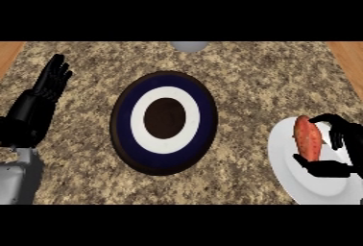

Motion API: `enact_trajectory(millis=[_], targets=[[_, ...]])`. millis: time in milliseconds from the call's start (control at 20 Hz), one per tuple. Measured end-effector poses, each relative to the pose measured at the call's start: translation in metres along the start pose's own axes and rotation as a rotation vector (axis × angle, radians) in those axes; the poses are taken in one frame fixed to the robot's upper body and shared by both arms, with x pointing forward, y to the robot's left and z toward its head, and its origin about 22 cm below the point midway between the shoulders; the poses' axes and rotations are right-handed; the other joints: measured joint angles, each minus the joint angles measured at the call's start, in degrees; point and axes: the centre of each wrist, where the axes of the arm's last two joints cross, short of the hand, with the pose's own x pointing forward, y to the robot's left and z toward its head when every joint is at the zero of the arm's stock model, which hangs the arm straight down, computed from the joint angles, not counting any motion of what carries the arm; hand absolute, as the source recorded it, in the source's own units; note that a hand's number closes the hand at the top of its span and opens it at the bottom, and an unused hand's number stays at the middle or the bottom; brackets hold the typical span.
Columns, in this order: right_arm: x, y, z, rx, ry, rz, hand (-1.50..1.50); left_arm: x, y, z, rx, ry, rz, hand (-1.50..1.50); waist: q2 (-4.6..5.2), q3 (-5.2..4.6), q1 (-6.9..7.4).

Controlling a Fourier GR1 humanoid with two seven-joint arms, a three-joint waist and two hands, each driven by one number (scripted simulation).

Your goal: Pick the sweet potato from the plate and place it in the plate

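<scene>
The fingers [339, 126] of the black right hand [342, 151] were curled round the reddish-orange, oblong sweet potato [308, 137], with the thumb below it, so we saw the hand gripping it. In the head view, the sweet potato stood nearly upright over the left part of the plain white round plate [312, 185] at the right edge of the speckled brown granite desk [262, 77]. We could not tell whether it touched the plate or hung just above it.

Near the middle of the desk lay the dark round plate with navy and white rings and a brown centre [164, 123], well apart from the white one. At the left edge we saw the black left hand [48, 81] resting, its fingers straight and pointing up, holding nothing. A pale grey rounded object [188, 45] showed at the top edge, only partly in view.
</scene>
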Motion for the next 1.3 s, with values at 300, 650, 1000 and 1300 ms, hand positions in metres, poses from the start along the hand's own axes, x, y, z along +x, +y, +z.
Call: enact_trajectory(millis=[300,650,1000,1300], targets=[[0.061,-0.011,0.003,-0.048,-0.179,-0.210,1.50,0.006,0.000,-0.006,-0.004,-0.004,0.006,0.00,0.03,0.01,-0.11],[0.132,-0.017,-0.012,-0.030,-0.267,-0.276,1.50,-0.002,-0.004,-0.007,-0.020,-0.006,0.007,0.00,0.28,0.03,0.80],[0.202,-0.010,-0.045,0.019,-0.295,-0.342,1.50,0.005,-0.010,-0.011,-0.026,-0.009,0.001,0.00,0.37,0.04,1.31],[0.255,0.016,-0.080,0.073,-0.275,-0.370,1.50,0.009,-0.010,-0.009,-0.030,-0.020,0.009,0.00,0.41,0.04,1.54]])
